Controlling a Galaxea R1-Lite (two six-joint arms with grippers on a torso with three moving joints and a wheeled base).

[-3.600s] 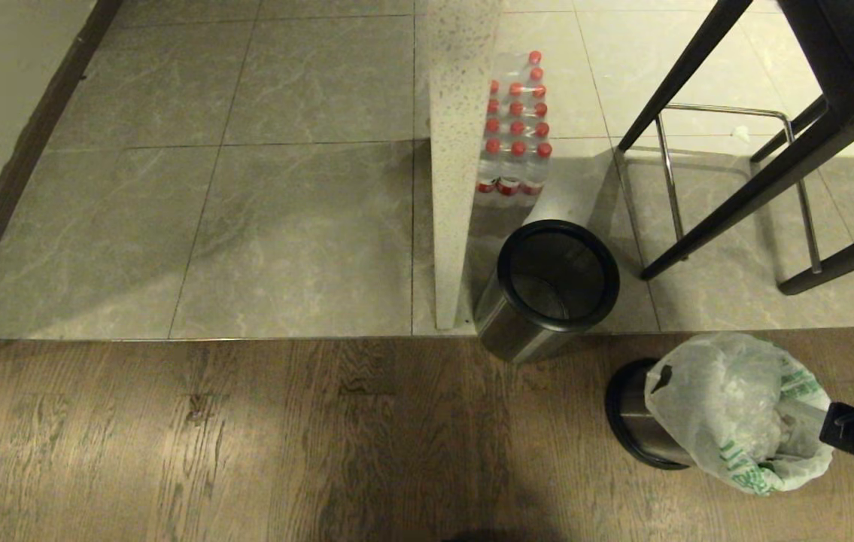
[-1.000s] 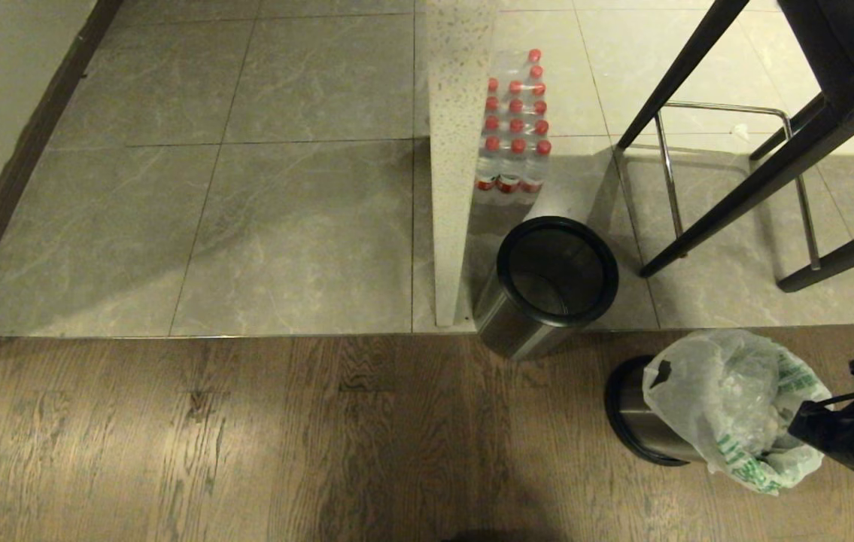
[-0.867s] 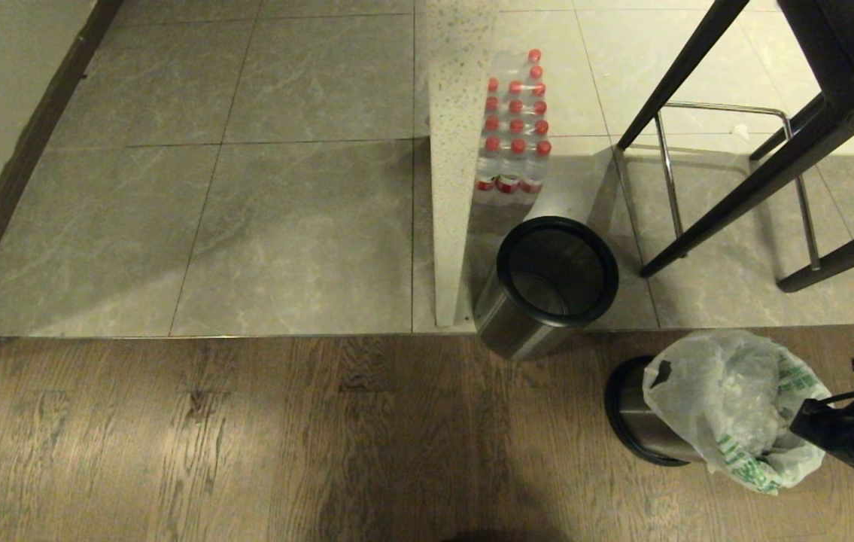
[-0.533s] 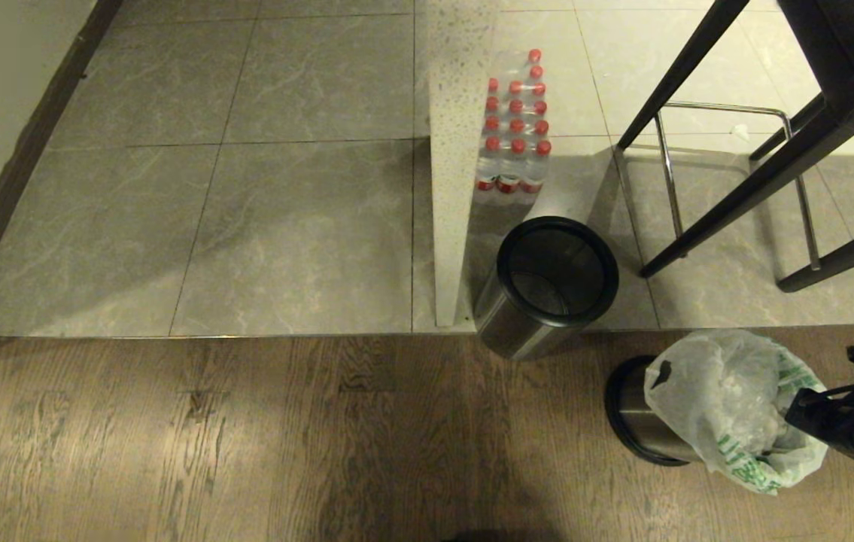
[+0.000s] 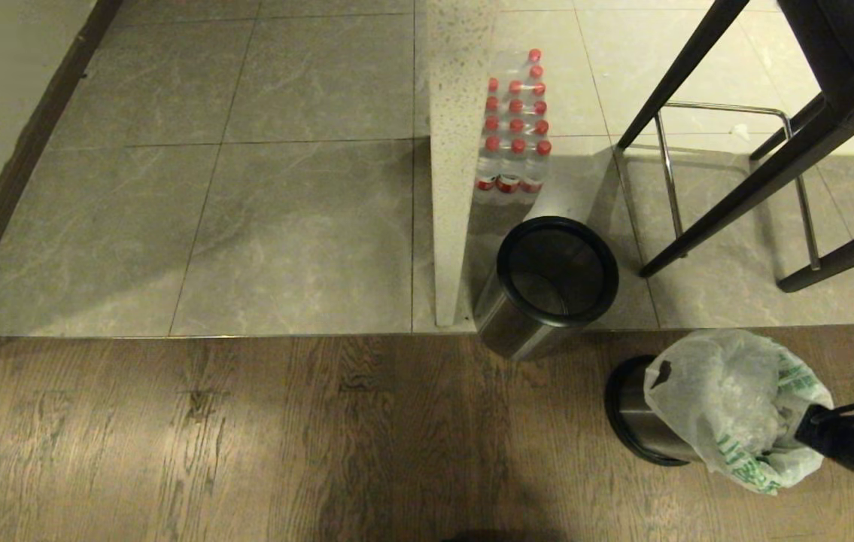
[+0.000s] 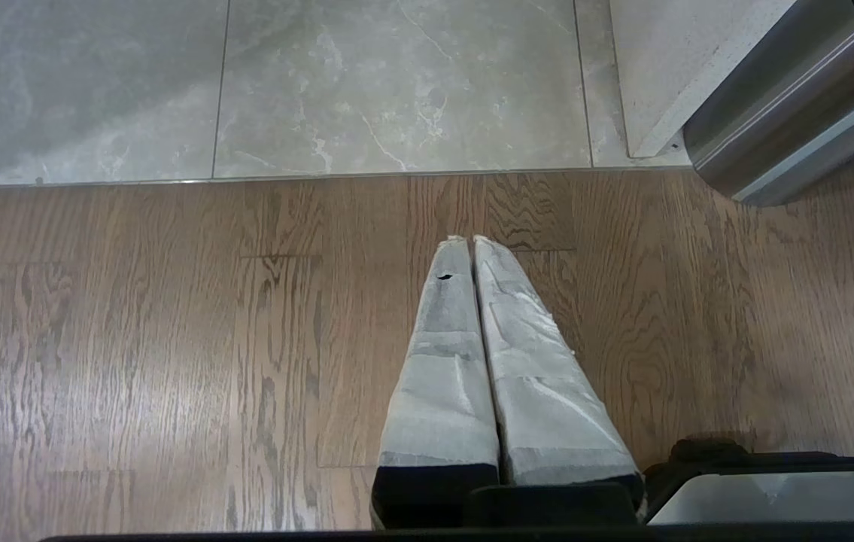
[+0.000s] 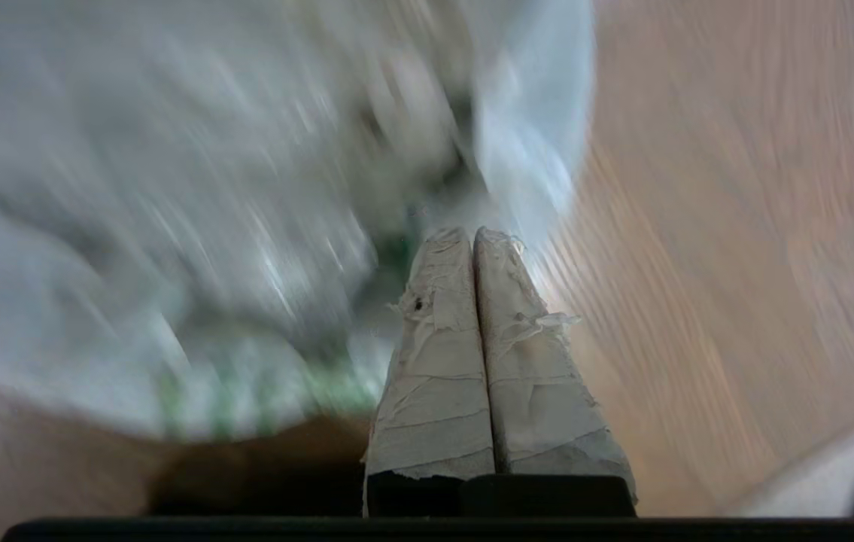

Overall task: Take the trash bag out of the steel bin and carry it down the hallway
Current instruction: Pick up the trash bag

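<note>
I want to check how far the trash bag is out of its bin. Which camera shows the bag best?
The head view: the whole trash bag shows, bulging over the steel bin on the wood floor. The right wrist view shows it only as a blur beyond the right hand. The left wrist view misses it.

A brown wood-plank floor (image 5: 246,436) meets grey marbled floor tiles (image 5: 284,226). The brushed-steel bin (image 5: 633,421) stands on wood; a similar empty bin (image 5: 547,286) straddles the tile-wood edge, and shrink-wrapped red-capped bottles (image 5: 513,128) stand on tile.
</note>
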